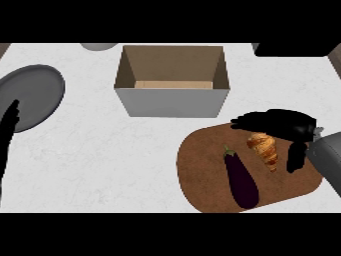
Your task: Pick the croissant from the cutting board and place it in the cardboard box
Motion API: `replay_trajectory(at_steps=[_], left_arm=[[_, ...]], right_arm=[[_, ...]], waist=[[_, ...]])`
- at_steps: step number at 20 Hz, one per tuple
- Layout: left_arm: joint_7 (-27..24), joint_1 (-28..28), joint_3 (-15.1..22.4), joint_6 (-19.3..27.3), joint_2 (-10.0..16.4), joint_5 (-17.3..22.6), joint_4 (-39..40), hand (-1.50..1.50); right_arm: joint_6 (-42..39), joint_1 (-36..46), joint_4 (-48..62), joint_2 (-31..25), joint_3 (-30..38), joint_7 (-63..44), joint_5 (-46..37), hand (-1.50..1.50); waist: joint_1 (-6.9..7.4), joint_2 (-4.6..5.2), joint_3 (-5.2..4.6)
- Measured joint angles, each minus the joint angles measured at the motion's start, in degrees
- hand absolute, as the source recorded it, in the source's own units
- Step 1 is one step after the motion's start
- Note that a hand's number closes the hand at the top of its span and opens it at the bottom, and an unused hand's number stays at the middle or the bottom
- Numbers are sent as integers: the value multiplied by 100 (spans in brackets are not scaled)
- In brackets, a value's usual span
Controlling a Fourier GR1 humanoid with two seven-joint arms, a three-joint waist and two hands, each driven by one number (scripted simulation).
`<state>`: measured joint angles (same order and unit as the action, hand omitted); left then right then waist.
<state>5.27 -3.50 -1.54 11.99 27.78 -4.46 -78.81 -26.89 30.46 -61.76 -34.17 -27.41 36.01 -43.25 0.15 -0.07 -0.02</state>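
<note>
A golden-brown croissant [265, 150] lies on the right part of the round brown cutting board [207, 170]. My right hand [280, 125] hovers over its far end, fingers stretched out past it and the thumb [296, 157] down its right side; whether they touch it I cannot tell. The open cardboard box [172, 82] stands behind the board, its inside showing no contents. At the left edge my left hand [1, 145] rests open, fingers pointing up.
A dark purple eggplant [240, 179] lies on the board just left of the croissant. A grey plate [24, 98] sits at the far left. A black object [291, 49] and a grey round item [99, 46] are at the back edge.
</note>
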Motion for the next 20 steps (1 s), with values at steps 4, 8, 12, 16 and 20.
replay_trajectory(at_steps=[4, 8, 12, 16, 20], left_arm=[[-108, -58, -69, -50, -122, -136, 98, 0], [-122, -126, -127, -80, -169, -214, 178, 0], [-109, -219, -212, -144, -182, -253, 264, 0], [-207, -176, -219, -153, -272, -315, 292, 0], [-192, -25, -305, -112, -245, -310, 302, 0]], right_arm=[[22, 13, 267, 279, 104, -80, -300, 150], [606, -79, 254, 504, 312, -4, -481, 150], [1088, 5, 468, 649, 554, 141, -668, 150], [1562, 77, 592, 814, 771, 180, -826, 150], [1927, -168, 572, 1079, 1357, -1316, -793, 150]], waist=[[11, 7, 0], [5, -11, -24], [7, -12, -36], [2, -12, -38], [-216, -89, -38]])
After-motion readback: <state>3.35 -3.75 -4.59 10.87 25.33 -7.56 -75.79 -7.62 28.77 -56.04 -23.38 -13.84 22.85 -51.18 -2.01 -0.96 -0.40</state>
